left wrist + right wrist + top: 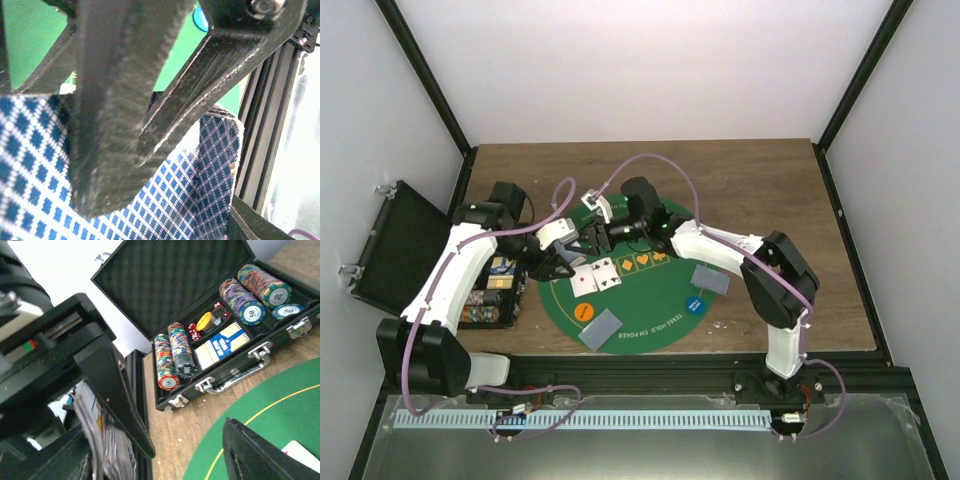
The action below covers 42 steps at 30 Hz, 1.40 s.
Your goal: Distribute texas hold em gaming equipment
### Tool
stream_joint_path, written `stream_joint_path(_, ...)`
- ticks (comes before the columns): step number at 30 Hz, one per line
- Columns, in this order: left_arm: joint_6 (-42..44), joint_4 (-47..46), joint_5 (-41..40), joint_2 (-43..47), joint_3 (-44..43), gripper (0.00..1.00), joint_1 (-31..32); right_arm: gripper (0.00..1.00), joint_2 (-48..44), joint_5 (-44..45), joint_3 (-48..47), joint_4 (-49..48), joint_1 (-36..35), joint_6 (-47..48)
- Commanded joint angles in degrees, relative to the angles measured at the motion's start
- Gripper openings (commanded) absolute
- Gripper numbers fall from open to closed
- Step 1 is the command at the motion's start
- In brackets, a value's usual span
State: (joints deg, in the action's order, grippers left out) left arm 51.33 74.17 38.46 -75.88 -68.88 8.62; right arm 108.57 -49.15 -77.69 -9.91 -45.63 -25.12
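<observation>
On the wooden table (760, 190) lies a round green mat (655, 295), with both arms reaching over its far left part. At the table's left edge stands an open black case (165, 290), its lid tipped back; rows of striped chips (175, 360) fill its compartments, well apart from the mat's centre.

The left gripper (560, 262) hangs above the mat's far-left rim; its jaws are narrow, clamped on a deck of cards (30, 165) with blue-and-white checked backs. The right gripper (603, 237) sits just beside it, nearly tip to tip; its jaws stand wide, with wood, green mat and the open case showing between them.

Two face-down piles rest on the mat: the near pile (601, 328) by the front rim, the right pile (710, 279) at the right rim. Two face-up cards (595, 279) lie side by side just below the grippers, one with a red pip, the other with black pips. An orange disc (583, 312) lies just beside the near pile; a blue disc (696, 304) lies near the right pile.
</observation>
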Motion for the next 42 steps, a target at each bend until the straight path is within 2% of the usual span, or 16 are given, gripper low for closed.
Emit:
stream_joint_path(1, 1.3, -0.5, 1.7, 1.1, 0.0, 0.48, 0.3, 0.64, -4.7, 5.3, 1.6, 3.9, 0.3, 3.3)
stream_joint_path(5, 1.2, -0.5, 1.6, 1.2, 0.1, 0.47, 0.2, 0.52, -6.4, 7.1, 3.0, 4.9, 0.8, 3.9)
stream_joint_path(21, 0.8, -1.7, -0.2, 0.8, 0.9, 0.47, 0.2, 0.28, -9.3, 9.0, 2.0, 10.1, 0.7, 7.9)
stream_joint_path(30, 0.6, -2.4, -1.2, 1.0, 1.6, 0.47, 0.2, 0.01, -10.9, 8.8, 1.1, 13.0, 0.7, 9.5)
stream_joint_path(42, -2.2, -5.9, -2.7, 0.7, 3.8, 0.47, -1.0, 0.01, -19.2, 14.7, 3.0, 19.8, 1.9, 16.3)
